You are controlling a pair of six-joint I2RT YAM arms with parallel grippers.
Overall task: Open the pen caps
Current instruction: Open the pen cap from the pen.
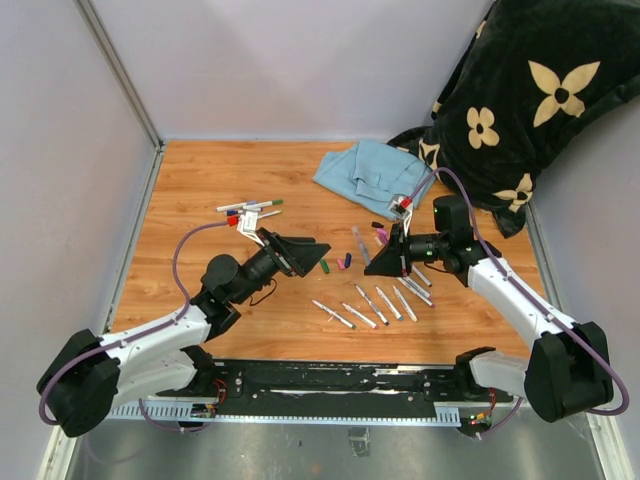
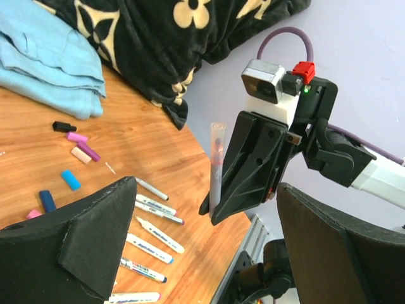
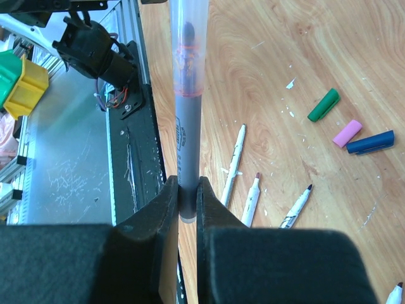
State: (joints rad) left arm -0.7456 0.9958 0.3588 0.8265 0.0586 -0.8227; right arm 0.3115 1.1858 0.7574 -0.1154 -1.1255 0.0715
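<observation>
Right wrist view shows loose pen caps [image 3: 347,133], green, pink and blue, on the worktop [image 3: 304,44] beside bared markers [image 3: 252,199], while the right gripper [image 3: 188,201] clenches a grey pen [image 3: 187,139] apparently still wearing its clear cap [image 3: 188,19], the left gripper [image 1: 320,256] spread wide, more capped markers [image 1: 250,207] left.

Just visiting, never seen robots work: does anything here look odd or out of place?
The pen clamped in the right gripper stands out: grey barrel, long clear cap still on. The white markers below it lie uncapped, coloured caps scattered loose.
</observation>
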